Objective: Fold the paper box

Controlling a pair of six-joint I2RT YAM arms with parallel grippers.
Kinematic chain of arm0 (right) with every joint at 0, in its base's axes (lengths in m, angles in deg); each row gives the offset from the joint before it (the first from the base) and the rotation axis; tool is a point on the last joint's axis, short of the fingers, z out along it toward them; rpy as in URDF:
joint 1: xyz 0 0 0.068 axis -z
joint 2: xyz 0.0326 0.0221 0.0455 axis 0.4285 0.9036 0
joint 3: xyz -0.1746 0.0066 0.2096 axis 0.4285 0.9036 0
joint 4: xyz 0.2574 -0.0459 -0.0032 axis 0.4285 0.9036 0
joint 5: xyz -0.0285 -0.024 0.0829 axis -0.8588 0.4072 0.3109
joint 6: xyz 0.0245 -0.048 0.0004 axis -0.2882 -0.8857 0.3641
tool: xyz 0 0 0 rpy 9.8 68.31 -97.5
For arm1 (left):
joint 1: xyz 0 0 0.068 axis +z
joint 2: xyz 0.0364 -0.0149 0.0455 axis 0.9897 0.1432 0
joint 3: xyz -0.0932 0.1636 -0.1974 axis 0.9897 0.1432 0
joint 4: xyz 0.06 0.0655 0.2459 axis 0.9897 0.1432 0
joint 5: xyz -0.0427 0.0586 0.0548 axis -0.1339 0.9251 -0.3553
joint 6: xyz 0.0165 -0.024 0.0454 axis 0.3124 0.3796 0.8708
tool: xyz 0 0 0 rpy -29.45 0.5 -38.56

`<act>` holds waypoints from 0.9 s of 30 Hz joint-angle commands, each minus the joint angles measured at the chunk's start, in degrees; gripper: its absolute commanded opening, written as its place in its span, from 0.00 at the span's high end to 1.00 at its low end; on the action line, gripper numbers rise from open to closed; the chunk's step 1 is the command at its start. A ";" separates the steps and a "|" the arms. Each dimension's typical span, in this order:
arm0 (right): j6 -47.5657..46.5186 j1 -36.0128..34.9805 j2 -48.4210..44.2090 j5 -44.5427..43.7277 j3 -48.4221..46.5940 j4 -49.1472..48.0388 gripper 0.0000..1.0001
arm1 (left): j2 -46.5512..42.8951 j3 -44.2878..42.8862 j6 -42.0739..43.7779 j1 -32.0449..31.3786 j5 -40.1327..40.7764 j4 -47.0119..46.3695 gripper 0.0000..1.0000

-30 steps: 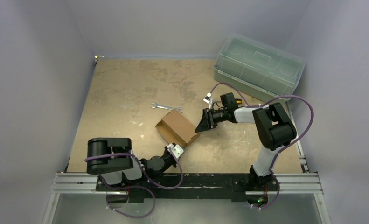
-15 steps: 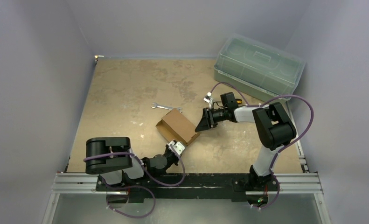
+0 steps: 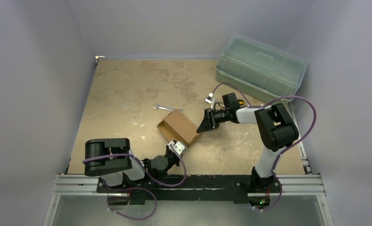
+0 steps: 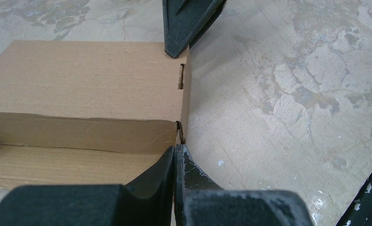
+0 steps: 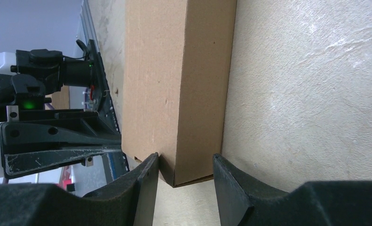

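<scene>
A: Where does the paper box [image 3: 180, 126] lie?

B: It lies near the middle of the desk [image 3: 122, 89], turned diagonally, between the left gripper [image 3: 176, 147] and the right gripper [image 3: 203, 124]. It is plain brown cardboard, matte, with sharp creases. It forms a low rectangular block, and its end toward the left side is open.

A: And the other materials?

B: The desk surface is pale tan and rough, with lighter worn patches. A small metal wrench [image 3: 167, 108] lies just beyond the box, one end right at its far corner. A translucent green-tinted bin [image 3: 260, 67] with a lid stands at the far right corner.

A: What does the left wrist view add to the top view?

B: It adds the fine ribs on the lower cardboard panel and a narrow slot [image 4: 181, 76] cut near the right edge of the top panel. It also shows pale scratches on the black fingers. The jaws of the left gripper are clenched tip to tip, with the thin cardboard wall between them, just at the near right corner of the box.

A: And the right wrist view?

B: It looks along the box from the opposite corner. The jaws of the right gripper stand half apart and grasp that corner, one dark finger on each side of the cardboard. Behind the box the left arm [image 5: 47, 136] shows a small green light [image 5: 27, 102], which the top view does not show.
</scene>
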 commanded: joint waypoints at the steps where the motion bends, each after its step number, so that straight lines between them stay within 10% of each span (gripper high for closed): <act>1: -2.66 -0.33 1.86 -5.48 -0.84 1.58 0.53 | -0.84 -0.70 -2.25 0.39 1.29 -2.20 1.00; 17: -3.86 -1.36 2.05 -5.04 -1.49 2.02 0.52 | -4.79 -8.03 -4.53 1.80 0.65 11.66 1.00; 22: -4.48 -1.35 1.47 -4.70 -1.78 3.45 0.49 | -8.02 -10.17 -7.37 1.89 1.04 18.52 0.82; 27: -4.65 -1.36 1.89 -4.30 -2.09 3.82 0.45 | -14.17 -15.98 -13.34 1.89 -1.32 37.12 0.43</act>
